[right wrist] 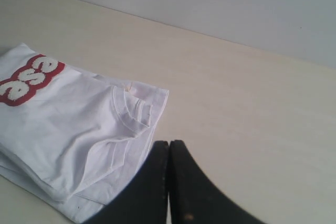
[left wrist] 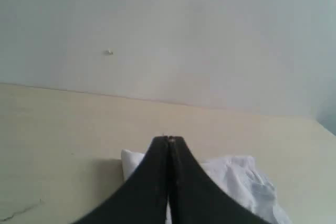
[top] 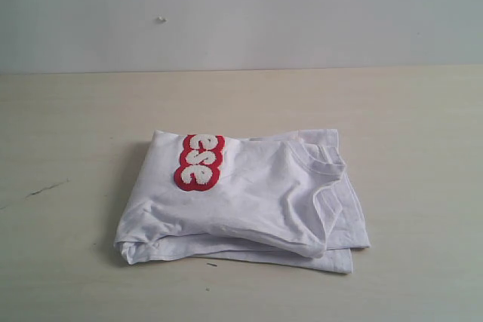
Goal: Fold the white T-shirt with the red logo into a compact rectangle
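The white T-shirt (top: pixel 249 201) lies folded in a thick rectangular bundle in the middle of the table, collar toward the right. Part of the red logo (top: pixel 199 162) shows on top at the back left, with the white letters "ese". Neither arm appears in the exterior view. My left gripper (left wrist: pixel 169 140) is shut with nothing in it, held level, high on the near side of the shirt (left wrist: pixel 241 179). My right gripper (right wrist: pixel 169 144) is shut and empty too, high above the table and well away from the shirt; the logo (right wrist: pixel 29 80) lies beyond.
The pale wooden table (top: pixel 407 126) stretches all round the bundle and ends at a plain grey wall (top: pixel 241 13) behind. A dark scratch (top: pixel 45 188) marks the table at the left.
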